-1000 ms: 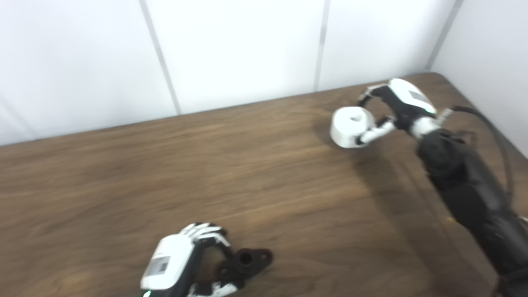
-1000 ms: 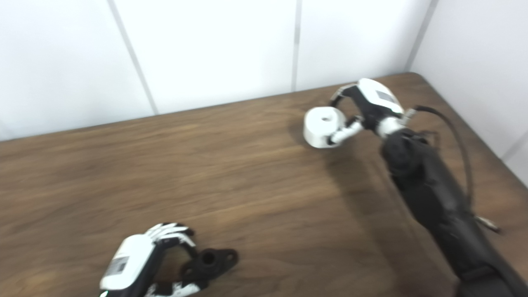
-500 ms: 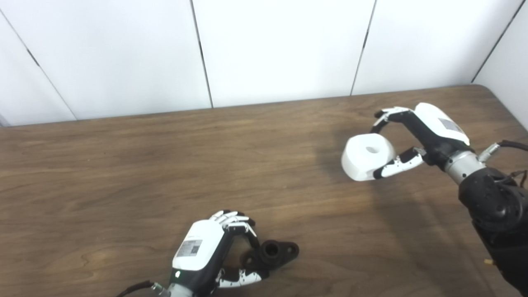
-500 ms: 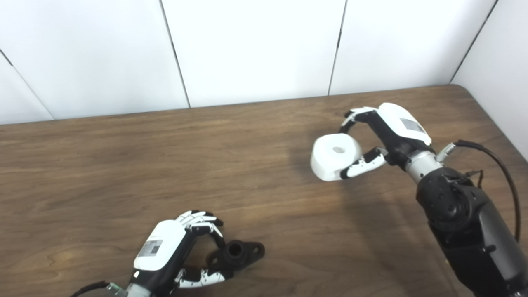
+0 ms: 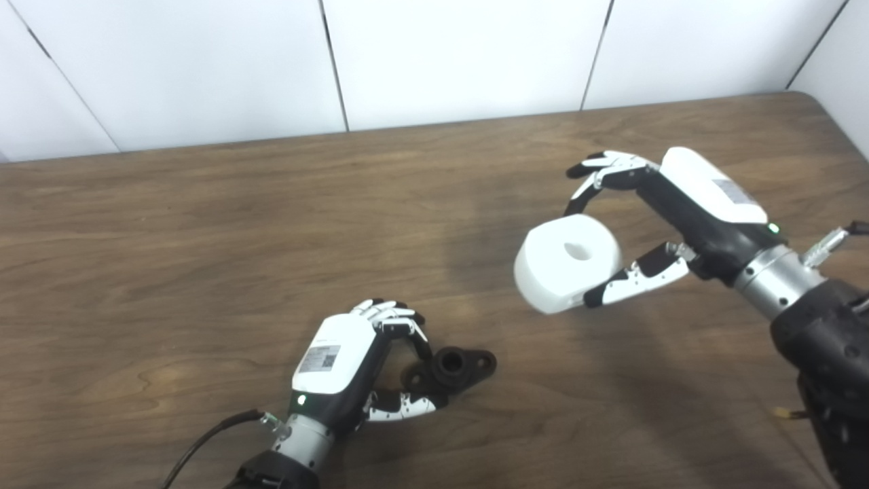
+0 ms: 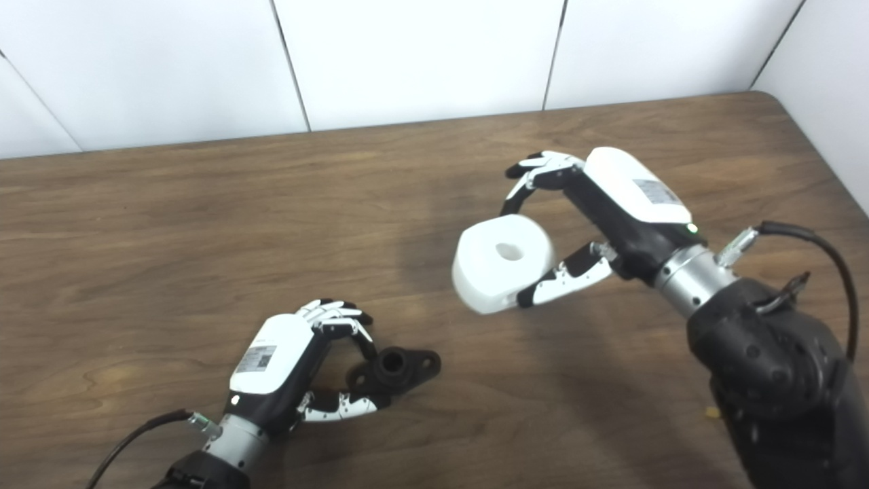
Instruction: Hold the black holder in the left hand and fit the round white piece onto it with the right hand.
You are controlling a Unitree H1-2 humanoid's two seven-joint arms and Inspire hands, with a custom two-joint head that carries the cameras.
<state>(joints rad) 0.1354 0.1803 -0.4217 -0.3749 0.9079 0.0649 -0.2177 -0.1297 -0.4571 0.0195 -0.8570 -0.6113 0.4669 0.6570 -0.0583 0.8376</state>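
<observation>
The right hand (image 5: 679, 210) reaches in from the right, its palm turned down and leftward, with the fingers (image 5: 607, 168) arched over the far side of the white piece (image 5: 567, 261) and the thumb (image 5: 635, 282) pressed along its near side — a closed pinch that carries the piece clear of the table (image 5: 204, 224), its shadow lying on the wood below and to the right. The piece tilts slightly, its central hole facing up. The left hand (image 5: 353, 363) lies low near the front edge, back up, fingers curled over the near end of the holder (image 5: 451, 367) and thumb running under it; it grips the holder, which rests on the table with its round socket upward. Holder and piece are well apart, the piece up and to the right. The right eye view shows the full loop of black cable (image 6: 825, 258) at the right wrist, which the left eye view cuts off at its edge; otherwise the two agree.
</observation>
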